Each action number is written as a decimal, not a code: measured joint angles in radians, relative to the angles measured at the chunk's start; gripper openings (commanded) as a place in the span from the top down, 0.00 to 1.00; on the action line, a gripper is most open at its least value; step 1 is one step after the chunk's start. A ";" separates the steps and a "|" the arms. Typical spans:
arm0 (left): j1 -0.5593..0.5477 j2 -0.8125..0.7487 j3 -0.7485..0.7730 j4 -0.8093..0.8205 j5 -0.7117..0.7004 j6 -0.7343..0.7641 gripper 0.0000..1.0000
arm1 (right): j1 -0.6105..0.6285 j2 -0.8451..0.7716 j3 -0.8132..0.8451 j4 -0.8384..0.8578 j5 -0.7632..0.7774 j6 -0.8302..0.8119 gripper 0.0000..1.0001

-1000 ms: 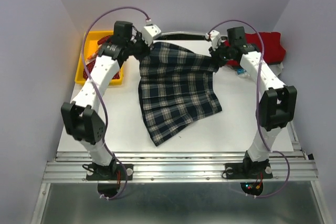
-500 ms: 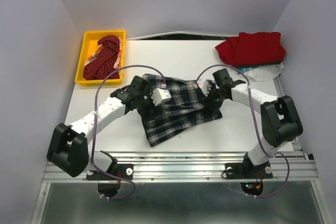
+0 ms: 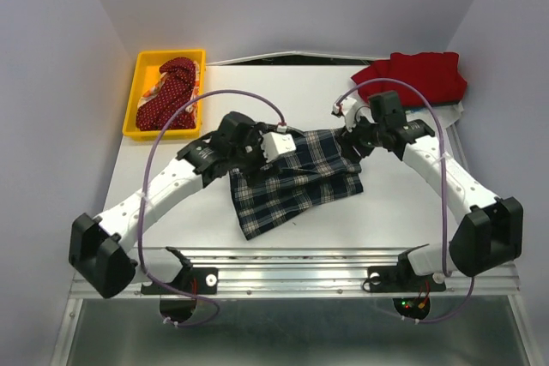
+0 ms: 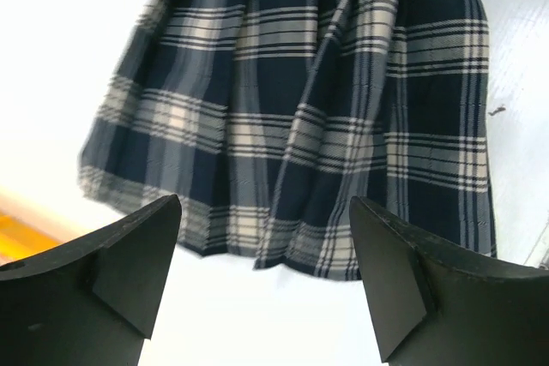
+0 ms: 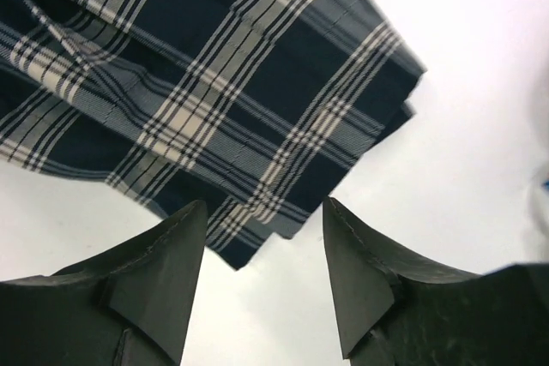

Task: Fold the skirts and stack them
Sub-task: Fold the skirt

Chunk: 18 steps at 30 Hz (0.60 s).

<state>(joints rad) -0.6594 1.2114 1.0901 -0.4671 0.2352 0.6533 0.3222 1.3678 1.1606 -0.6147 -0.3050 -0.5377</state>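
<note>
1. The plaid skirt (image 3: 296, 179) lies in the middle of the tabletop (image 3: 163, 186), doubled over on itself. One corner of the lower layer pokes out toward the lower left of the top view.
2. A second ago it lay spread at full length, with its far edge pinched at both corners by the two hands near the top of the frame. Half a second ago those corners had been carried down over the cloth toward the bottom of the frame.
3. Now the left hand (image 3: 250, 160) is released. Its wrist view shows both fingers (image 4: 129, 255) wide apart with nothing between them, and the pleated plaid lies flat beyond.
4. The right hand (image 3: 352, 141) is released as well, its jaws spread less wide. It hangs over the skirt's right corner, with only cloth and bare tabletop below its fingertips.
5. As I read it, the first fold has been laid and let go, so this skirt is about half done. It probably needs a second fold, and the stray corner wants tucking in before the skirt goes on a stack.
6. The plain red skirt (image 3: 413, 77) sits folded at the upper right, which is likely where the stack begins.
7. The dotted dark red skirt (image 3: 171, 92) lies bunched in the yellow tray (image 3: 171, 56) at the upper left and is not yet folded. That leaves much of the task ahead.
</note>
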 measured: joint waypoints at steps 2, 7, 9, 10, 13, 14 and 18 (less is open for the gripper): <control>-0.029 0.085 0.004 0.013 -0.005 -0.013 0.09 | -0.001 0.026 0.000 -0.031 -0.017 0.027 0.37; -0.100 0.210 -0.032 0.058 -0.038 -0.036 0.05 | -0.001 0.098 -0.042 -0.050 -0.003 0.037 0.35; -0.138 0.220 -0.068 0.077 -0.068 -0.042 0.08 | -0.001 0.119 -0.067 -0.053 0.016 0.019 0.34; -0.157 0.228 -0.092 0.093 -0.085 -0.045 0.10 | -0.001 0.124 -0.077 -0.051 0.023 0.010 0.32; -0.186 0.250 -0.134 0.120 -0.117 -0.057 0.25 | -0.001 0.121 -0.129 -0.028 0.045 -0.042 0.30; -0.185 0.261 -0.146 0.129 -0.130 -0.060 0.35 | -0.001 0.119 -0.146 -0.021 0.051 -0.064 0.30; -0.182 0.278 -0.168 0.144 -0.168 -0.072 0.48 | -0.001 0.100 -0.200 0.012 0.083 -0.146 0.31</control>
<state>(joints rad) -0.8413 1.4895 0.9222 -0.3233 0.0673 0.5816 0.3214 1.4673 0.9604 -0.6025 -0.2222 -0.6842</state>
